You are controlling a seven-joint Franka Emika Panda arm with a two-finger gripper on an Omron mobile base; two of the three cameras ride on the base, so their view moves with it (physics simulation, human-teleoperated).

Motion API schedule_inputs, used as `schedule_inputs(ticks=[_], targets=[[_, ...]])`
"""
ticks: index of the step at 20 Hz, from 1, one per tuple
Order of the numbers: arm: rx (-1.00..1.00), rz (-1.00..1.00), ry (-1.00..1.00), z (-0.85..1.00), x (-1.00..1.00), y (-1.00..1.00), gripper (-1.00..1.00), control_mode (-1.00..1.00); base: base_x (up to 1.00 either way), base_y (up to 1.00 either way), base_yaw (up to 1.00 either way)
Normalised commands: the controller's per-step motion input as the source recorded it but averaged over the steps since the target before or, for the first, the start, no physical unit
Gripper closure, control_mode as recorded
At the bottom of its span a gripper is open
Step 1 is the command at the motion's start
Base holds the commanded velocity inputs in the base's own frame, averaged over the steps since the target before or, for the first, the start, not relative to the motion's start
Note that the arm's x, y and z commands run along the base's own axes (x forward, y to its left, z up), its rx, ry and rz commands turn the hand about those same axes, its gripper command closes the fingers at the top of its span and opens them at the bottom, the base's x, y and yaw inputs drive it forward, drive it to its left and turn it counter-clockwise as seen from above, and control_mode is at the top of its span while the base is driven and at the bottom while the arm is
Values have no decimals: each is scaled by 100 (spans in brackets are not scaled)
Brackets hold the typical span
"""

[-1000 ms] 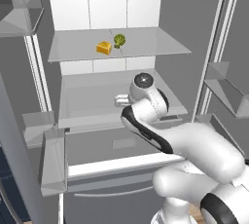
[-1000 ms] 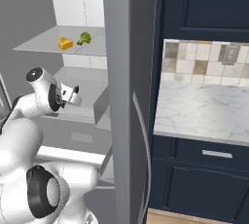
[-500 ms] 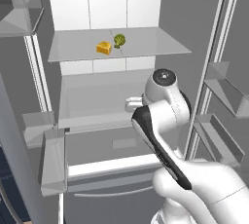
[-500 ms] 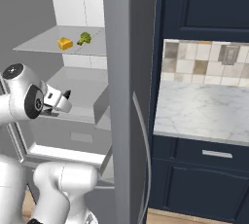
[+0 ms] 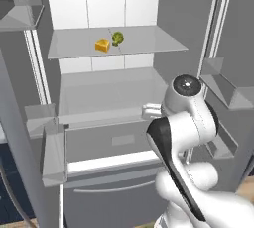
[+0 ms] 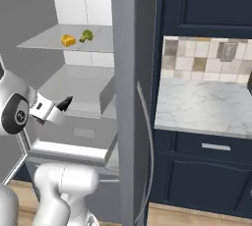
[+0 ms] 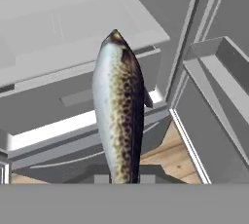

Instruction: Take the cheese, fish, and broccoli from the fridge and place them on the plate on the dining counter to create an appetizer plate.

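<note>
Gripping the fish point(image 7: 119, 111), the end effector point(image 6: 65, 103) is pinching it near the tail end — the slim body, speckled dark on one side and pale on the other, is pointing away from the hand in the hand view, with its head toward the fridge's open lower section. In the right base view the dark tip of the fish is sticking out past the hand, in front of the fridge point(image 5: 124, 93) interior. Up on the glass shelf point(image 5: 149, 43), the cheese point(image 5: 102, 45) is sitting just beside the broccoli point(image 5: 117, 38) — the 2 are close, and whether they are touching I cannot tell. Both are also showing in the right base view, cheese point(image 6: 68, 40) left of broccoli point(image 6: 87, 35). To the right of the open fridge door, a marble countertop point(image 6: 202, 107) is running under a tiled backsplash, with dark navy cabinets point(image 6: 206, 4) above and below.
</note>
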Motion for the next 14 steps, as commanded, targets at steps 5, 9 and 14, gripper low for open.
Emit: schedule_inputs(ticks=[5,9,14], targets=[[0,0,0,0,0,0,100,100,-100,1,-8],[0,0,0,0,0,0,100,100,-100,8,-3],[0,0,0,0,0,0,100,100,-100,5,0]])
